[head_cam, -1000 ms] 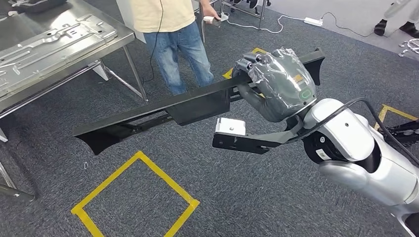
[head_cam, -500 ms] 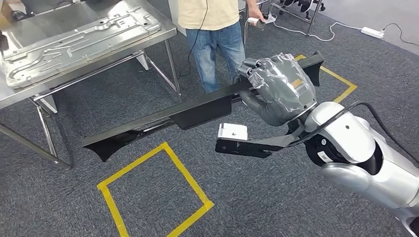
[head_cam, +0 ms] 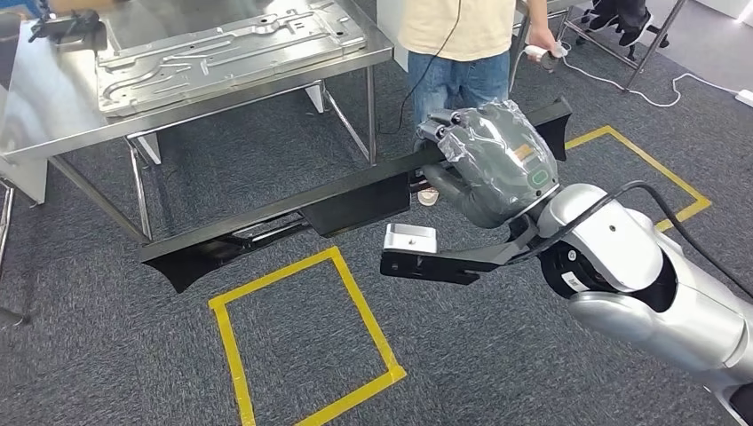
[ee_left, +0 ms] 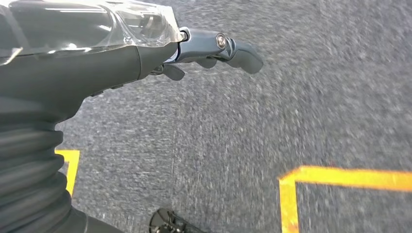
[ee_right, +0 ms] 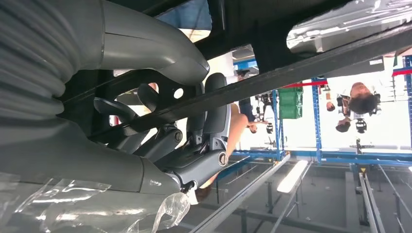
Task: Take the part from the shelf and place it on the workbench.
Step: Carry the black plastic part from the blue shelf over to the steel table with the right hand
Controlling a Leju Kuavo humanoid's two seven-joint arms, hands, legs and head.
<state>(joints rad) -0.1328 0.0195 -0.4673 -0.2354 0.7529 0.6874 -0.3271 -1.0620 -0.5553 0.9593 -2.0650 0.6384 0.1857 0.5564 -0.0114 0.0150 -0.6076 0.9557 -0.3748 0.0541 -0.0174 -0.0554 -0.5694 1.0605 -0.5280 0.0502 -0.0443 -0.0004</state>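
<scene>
Right hand point(head_cam: 497, 164) fingers behind part point(head_cam: 355, 195)

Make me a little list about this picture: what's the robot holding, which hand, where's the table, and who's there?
holding: long black part
which hand: right hand, fingers wrapped around the part
left hand: holds nothing, above grey carpet
workbench: ahead, to the robot's left, with a metal panel on it
floor: yellow tape square
who: a person standing beyond the part

We're in an industrial workshop here: grey carpet floor point(head_cam: 497, 355) marked with yellow tape squares point(head_cam: 302, 346), a stainless-steel workbench point(head_cam: 53, 98) carrying a pressed sheet-metal panel point(head_cam: 222, 49), and in the right wrist view, blue storage racking point(ee_right: 316, 126) holding green crates point(ee_right: 290, 103).
</scene>
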